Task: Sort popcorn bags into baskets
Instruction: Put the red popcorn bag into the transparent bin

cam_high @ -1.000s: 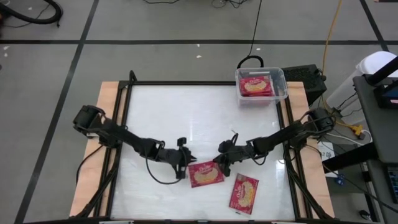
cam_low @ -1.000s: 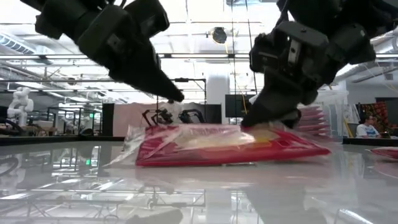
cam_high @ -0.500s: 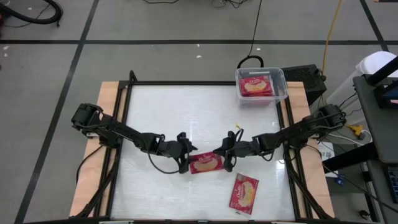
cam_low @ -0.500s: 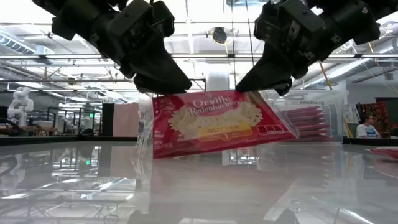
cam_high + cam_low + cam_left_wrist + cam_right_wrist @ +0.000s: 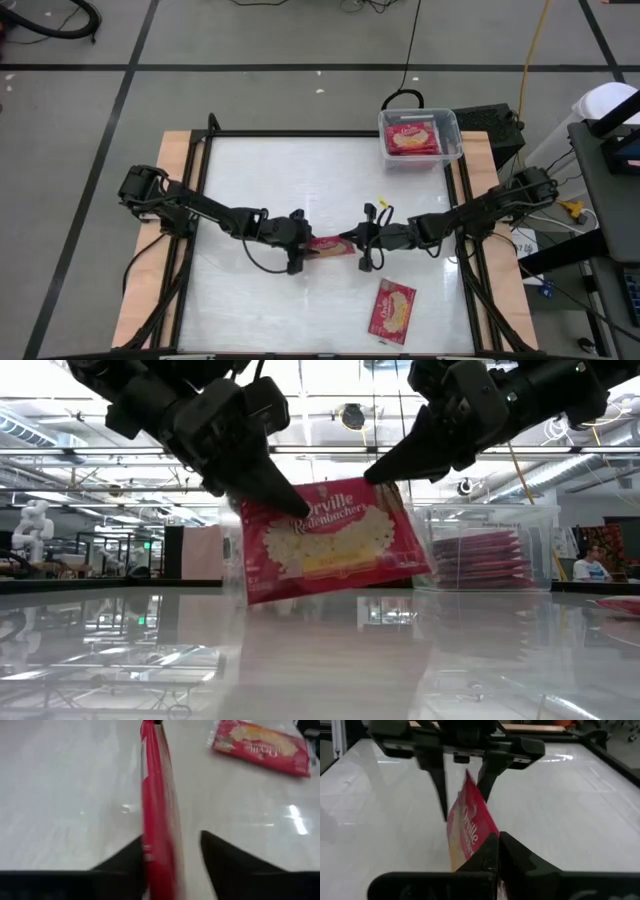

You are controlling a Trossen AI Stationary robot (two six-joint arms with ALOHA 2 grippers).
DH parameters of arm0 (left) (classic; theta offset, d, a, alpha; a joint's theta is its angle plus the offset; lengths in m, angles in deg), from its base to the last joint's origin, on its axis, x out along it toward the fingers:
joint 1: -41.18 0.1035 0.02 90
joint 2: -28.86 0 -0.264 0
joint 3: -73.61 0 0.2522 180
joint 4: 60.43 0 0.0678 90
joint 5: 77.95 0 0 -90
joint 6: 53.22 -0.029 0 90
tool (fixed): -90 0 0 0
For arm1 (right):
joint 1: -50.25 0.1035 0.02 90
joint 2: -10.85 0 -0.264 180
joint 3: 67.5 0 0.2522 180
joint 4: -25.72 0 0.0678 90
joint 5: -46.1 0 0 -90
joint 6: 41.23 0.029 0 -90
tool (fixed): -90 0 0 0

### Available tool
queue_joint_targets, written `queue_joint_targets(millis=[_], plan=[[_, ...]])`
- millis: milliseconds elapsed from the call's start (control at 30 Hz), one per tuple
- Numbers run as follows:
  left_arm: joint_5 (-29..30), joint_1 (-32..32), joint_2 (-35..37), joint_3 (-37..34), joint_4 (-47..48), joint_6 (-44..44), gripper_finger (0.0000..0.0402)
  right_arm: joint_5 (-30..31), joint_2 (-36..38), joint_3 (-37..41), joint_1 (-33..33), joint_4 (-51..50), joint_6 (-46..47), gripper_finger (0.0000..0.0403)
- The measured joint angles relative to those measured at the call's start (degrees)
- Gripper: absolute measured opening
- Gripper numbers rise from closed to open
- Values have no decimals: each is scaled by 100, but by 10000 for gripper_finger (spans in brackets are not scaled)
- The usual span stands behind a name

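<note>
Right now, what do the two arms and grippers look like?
Both arms are dark, near black, jointed in slim segments with bulky round shoulder joints. A thin black cable loops beside the left gripper; a short one sticks up by the right gripper. Fingers are narrow, tapering black blades. A small yellow tag is visible by the right gripper.

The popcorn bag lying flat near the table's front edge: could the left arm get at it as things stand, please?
Probably not yet: the left gripper straddles the raised bag pinched by the right gripper. The flat bag itself lies uncovered.

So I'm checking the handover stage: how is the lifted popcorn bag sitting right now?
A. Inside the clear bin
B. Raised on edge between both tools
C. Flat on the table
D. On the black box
B: the popcorn bag stands raised on edge off the table, with the left tool and right tool at its upper corners.
</note>
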Motion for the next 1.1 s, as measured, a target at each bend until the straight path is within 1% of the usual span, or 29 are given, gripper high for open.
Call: queue_joint_targets(millis=[133, 167, 200, 267, 367, 467, 533, 600, 700, 767, 833, 900, 967, 1100], plan=[[-1, 107, 0, 0, 32, -409, 50, -21, 28, -4, -25, -110, 31, 0], [15, 168, 0, 0, 51, -463, 29, -18, 52, -4, -25, -156, 85, 0], [-7, 226, 2, 0, 55, -500, 20, 2, 79, -4, -25, -194, 159, 0], [-2, 325, 70, 0, 105, -598, 23, 177, 140, -4, -26, -239, 346, 5], [2, 425, 128, 0, 117, -938, 35, 321, 346, -4, 4, -301, 596, 31], [49, 489, 342, -13, 359, -1420, 35, 443, 640, -144, -47, -612, 602, 75], [87, 539, 432, 46, 382, -1670, 30, 566, 826, -425, -142, -1039, 606, 106], [107, 597, 527, 11, 700, -1794, 23, 580, 870, -796, -273, -1667, 660, 134], [150, 662, 530, 15, 676, -2016, 22, 116, 654, -1303, -513, -2562, 885, 167], [161, 694, 589, 21, 642, -2250, 28, -372, 448, -1561, -653, -2798, 958, 182], [205, 735, 595, 50, 621, -2468, 33, -720, 203, -1736, -742, -2991, 948, 191], [271, 760, 587, 44, 729, -2614, 33, -866, -22, -1895, -792, -3033, 862, 195], [298, 765, 584, 42, 778, -2735, 31, -894, -227, -1943, -837, -3201, 717, 196], [319, 759, 552, 44, 886, -2808, 32, -911, -470, -1969, -902, -3205, 597, 190]])
